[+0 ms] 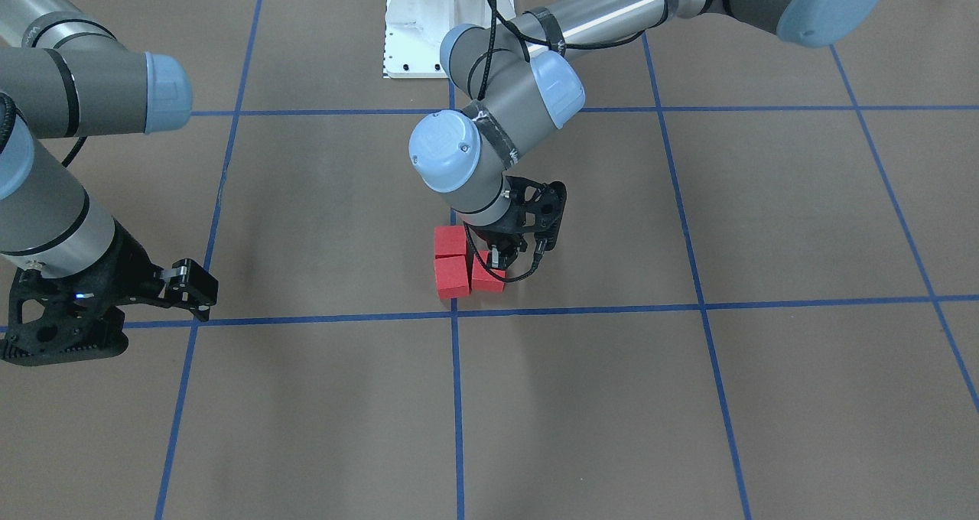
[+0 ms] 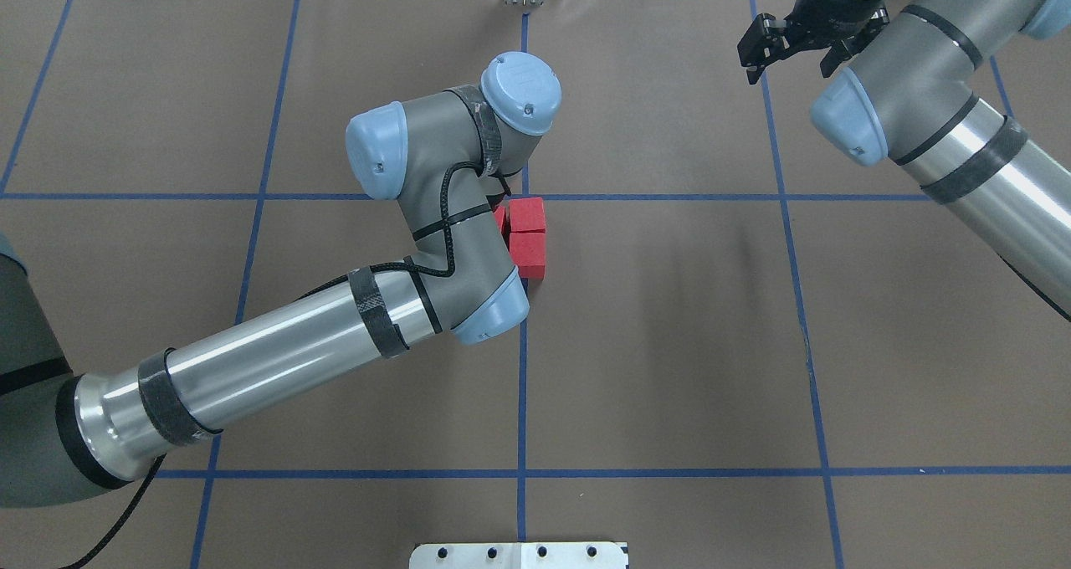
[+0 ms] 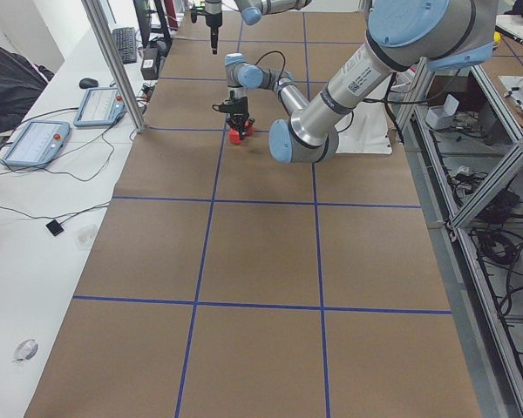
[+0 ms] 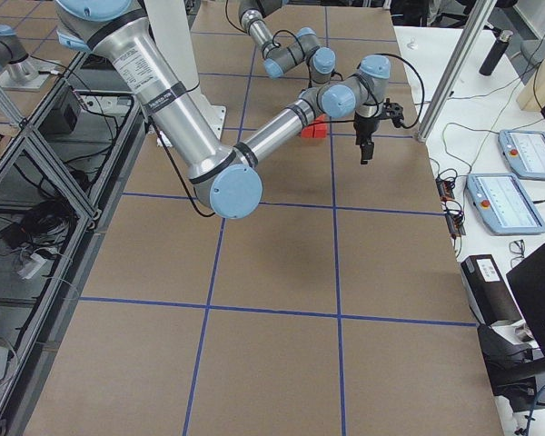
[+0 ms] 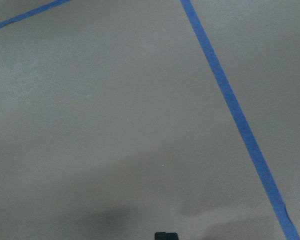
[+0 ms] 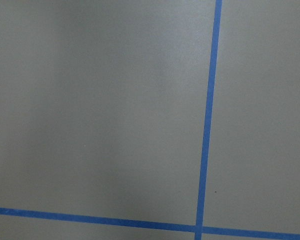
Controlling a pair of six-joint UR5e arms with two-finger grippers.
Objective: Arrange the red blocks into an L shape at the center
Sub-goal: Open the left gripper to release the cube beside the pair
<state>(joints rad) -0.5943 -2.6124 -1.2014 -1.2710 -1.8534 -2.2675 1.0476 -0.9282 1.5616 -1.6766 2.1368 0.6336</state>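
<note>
- the brown gridded surface lies under both of my end effectors, with blue tape lines marking large squares.
- the left arm reaches across to the middle of the surface, its wrist folded over the work so that in the overhead view it hides most of what lies under the tool.
- the right arm is off to its own side, well apart from the left tool.
- the white base plate sits behind the left gripper, on the robot's side.
- the left gripper points down, its tip at one of the blocks; the fingers are shut, with no block between them.
- the right gripper hangs over bare surface beside a tape line, fingers wide open with nothing between them.
- the red blocks sit in an l: one right under the left gripper's tip, a second touching it on the robot's right, and a third touching the second on the base side.
- the center crossing lies just beyond the left gripper's tip, away from the base; the blocks sit just beside it, not on it.
</note>
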